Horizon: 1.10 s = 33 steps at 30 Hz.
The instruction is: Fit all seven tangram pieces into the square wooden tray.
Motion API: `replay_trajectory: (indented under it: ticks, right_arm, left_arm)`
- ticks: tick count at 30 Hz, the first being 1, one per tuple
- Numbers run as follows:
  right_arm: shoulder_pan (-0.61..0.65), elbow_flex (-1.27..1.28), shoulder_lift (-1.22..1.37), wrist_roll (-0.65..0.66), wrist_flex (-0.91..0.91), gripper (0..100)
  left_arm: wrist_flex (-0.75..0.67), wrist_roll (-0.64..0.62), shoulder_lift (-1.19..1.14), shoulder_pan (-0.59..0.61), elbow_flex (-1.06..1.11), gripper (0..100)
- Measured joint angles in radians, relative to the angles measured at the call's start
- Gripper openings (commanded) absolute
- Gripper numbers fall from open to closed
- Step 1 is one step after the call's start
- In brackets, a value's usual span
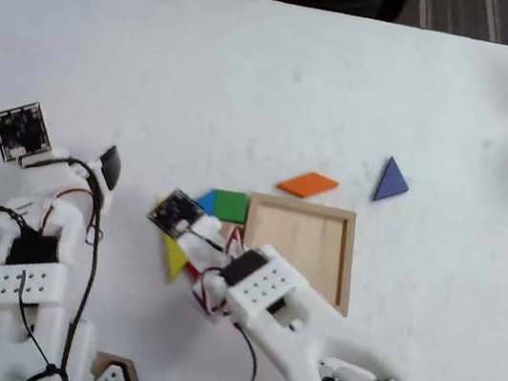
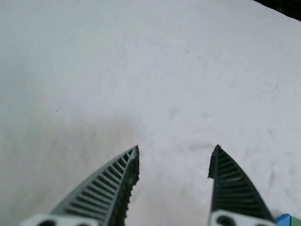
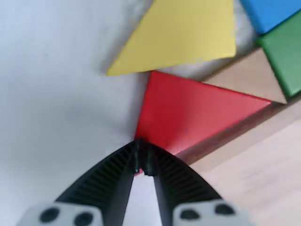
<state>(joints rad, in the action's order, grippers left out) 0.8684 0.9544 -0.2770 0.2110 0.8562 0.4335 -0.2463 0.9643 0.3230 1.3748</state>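
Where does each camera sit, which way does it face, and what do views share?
High view: fixed above the table, looking down on wooden tray, left arm, right arm.
Left wrist view: on the left arm, facing bare table past the open left gripper.
Right wrist view: on the right arm, facing the red triangle under the shut right gripper.
Shared: yellow triangle in high and right wrist views.

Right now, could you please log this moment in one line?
right gripper shut over red triangle, beside wooden tray | left gripper open
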Motion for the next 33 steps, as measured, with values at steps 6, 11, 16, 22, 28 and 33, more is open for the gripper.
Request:
replay_trajectory:
  ticks: [6,11,16,22,28,33]
  right_arm:
    - [0.0,-0.12,0.118,0.0,0.012,1.8]
    - [-0.005,-0.172,0.16,-0.002,0.014,1.8]
    - [-0.094,-0.189,0.078,-0.003,0.103,1.8]
    - [-0.351,-0.189,-0.149,-0.041,0.245,7.5]
    - [-0.746,-0.144,-0.209,-0.051,0.218,14.4]
    - [-0.827,-0.078,-0.137,0.025,0.121,14.2]
  left_arm:
    - [0.0,0.0,0.0,0.0,0.0,24]
    - [0.0,0.0,0.0,0.0,0.0,24]
    - [0.0,0.0,0.0,0.0,0.0,24]
    - [0.0,0.0,0.0,0.0,0.0,24]
    - [0.0,0.0,0.0,0.0,0.0,24]
    - [0.0,0.0,0.0,0.0,0.0,24]
